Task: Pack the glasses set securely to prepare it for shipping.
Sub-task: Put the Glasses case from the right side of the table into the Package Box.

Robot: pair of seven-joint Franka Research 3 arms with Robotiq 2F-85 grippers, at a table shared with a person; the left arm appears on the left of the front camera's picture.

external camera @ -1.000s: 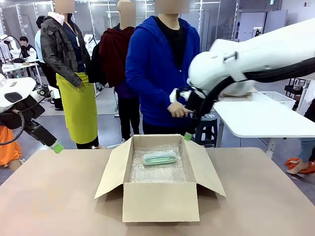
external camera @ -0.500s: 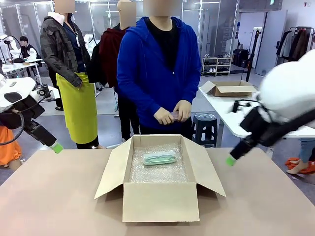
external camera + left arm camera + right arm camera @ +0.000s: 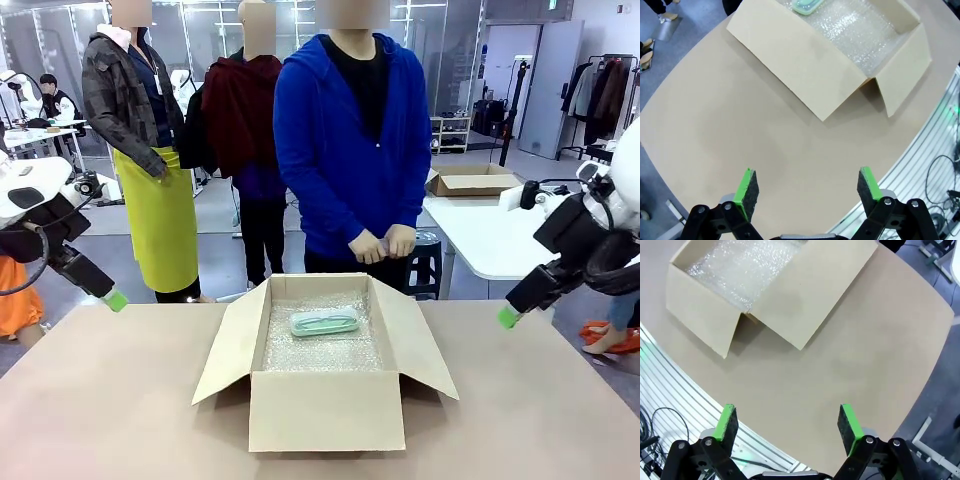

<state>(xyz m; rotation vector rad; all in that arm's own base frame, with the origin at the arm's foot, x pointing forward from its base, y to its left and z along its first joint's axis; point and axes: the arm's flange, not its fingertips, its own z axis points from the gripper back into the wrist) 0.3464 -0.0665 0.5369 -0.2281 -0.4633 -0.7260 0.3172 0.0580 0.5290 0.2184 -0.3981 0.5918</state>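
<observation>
Front view: the cardboard box (image 3: 325,410) stands open. The right gripper (image 3: 509,317) has drawn back from the person's hands (image 3: 385,243) behind the box to its right, released and empty. The left gripper (image 3: 116,299) is likewise released, left of the box. The mint green case (image 3: 325,323) lies inside, so half the set likely remains unpacked.

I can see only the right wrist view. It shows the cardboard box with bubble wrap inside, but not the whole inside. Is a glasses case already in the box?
Observer: Yes. The mint green case lies on the bubble wrap, toward the far wall of the box.
Operator: And the pink case, where is it?
Observer: I cannot make it out. The person's hands are pressed together just beyond the box, and I cannot tell whether they hold it.
Operator: Is the left pincer near the box?
Observer: No. The left pincer hangs open near the far left corner of the table, well apart from the box.
</observation>
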